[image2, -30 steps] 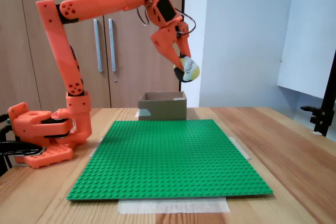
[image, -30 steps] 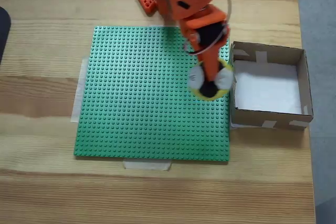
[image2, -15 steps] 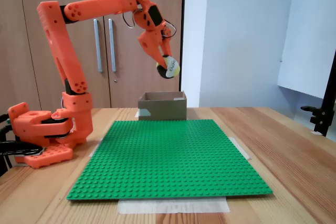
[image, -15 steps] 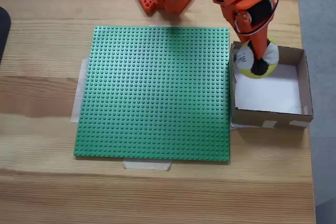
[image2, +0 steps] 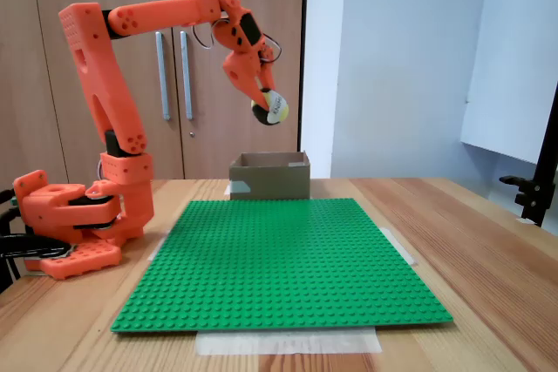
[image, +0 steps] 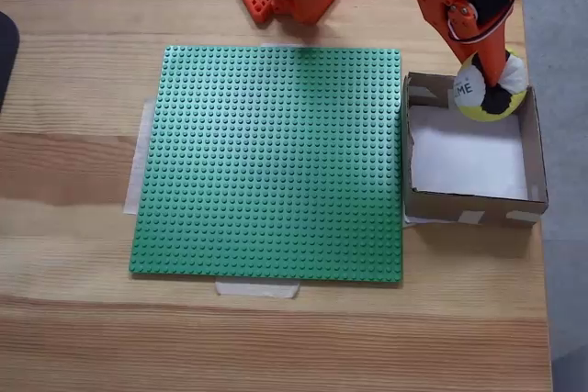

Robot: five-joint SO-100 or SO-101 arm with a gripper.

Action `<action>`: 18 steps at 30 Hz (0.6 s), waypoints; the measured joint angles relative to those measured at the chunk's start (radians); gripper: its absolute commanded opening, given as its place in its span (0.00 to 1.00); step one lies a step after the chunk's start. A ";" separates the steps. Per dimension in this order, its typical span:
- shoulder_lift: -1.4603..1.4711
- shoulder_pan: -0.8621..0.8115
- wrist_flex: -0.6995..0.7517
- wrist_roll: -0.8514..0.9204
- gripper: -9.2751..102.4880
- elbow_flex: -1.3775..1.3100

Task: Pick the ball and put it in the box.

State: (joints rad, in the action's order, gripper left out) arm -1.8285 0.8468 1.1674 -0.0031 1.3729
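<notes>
In the upper right of the downward-looking fixed view the pincer (image: 493, 91) is clamped on the ball (image: 490, 94), which hangs over the far rim of the box (image: 533, 149) rather than over its white bottom; the side-on fixed view shows the ball (image2: 270, 109) held well above the box (image2: 270, 177). My worry is a release from here: dropped from that height so close to the back wall, the soft ball could clip the rim or bounce out onto the worktop (image: 73, 89)
</notes>
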 measured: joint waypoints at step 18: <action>0.147 0.000 0.048 -0.089 0.08 -0.028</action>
State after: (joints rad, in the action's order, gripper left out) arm -1.6812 0.8468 1.2149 -0.0920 1.3453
